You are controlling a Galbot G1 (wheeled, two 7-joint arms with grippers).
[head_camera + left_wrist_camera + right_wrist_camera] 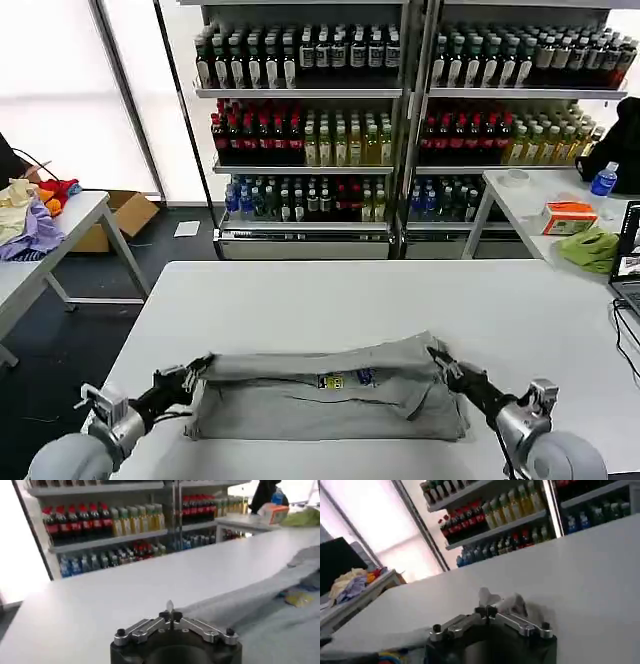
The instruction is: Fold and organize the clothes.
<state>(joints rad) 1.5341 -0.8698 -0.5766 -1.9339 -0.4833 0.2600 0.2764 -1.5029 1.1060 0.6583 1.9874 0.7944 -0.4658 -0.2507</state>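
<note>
Shelving racks (400, 120) full of bottled drinks are standing behind the white worktop (400, 300) you're working at. Your light grey short-sleeved cotton T-shirt (330, 395) is lying near the worktop's front edge, folded into a wide band, with its small multicoloured chest print (345, 380) facing up around the middle.

Left gripper (196, 372) is sitting at the shirt's left end, clamped on a bit of the grey fabric; in the left wrist view the gripper (170, 611) has its jaws pressed together with a sliver of cloth poking out between them, and the shirt (280, 605) is running away across the worktop (100, 600).

Right gripper (440, 360) is sitting at the shirt's right end, at the upper corner, also pinching fabric; in the right wrist view the gripper (490, 605) is closed on a small tuft of grey cloth, and the worktop (580, 570) is spreading out beyond it.

Both shirt ends are looking slightly lifted and bunched at the grippers, with the middle resting flat.

Side table on the left (60, 240) is carrying a pile of lilac, yellow and red garments (30, 215). Table on the right (520, 205) is holding a green cloth (590, 247), an orange-and-white box (568, 217) and a blue bottle (603, 180).
</note>
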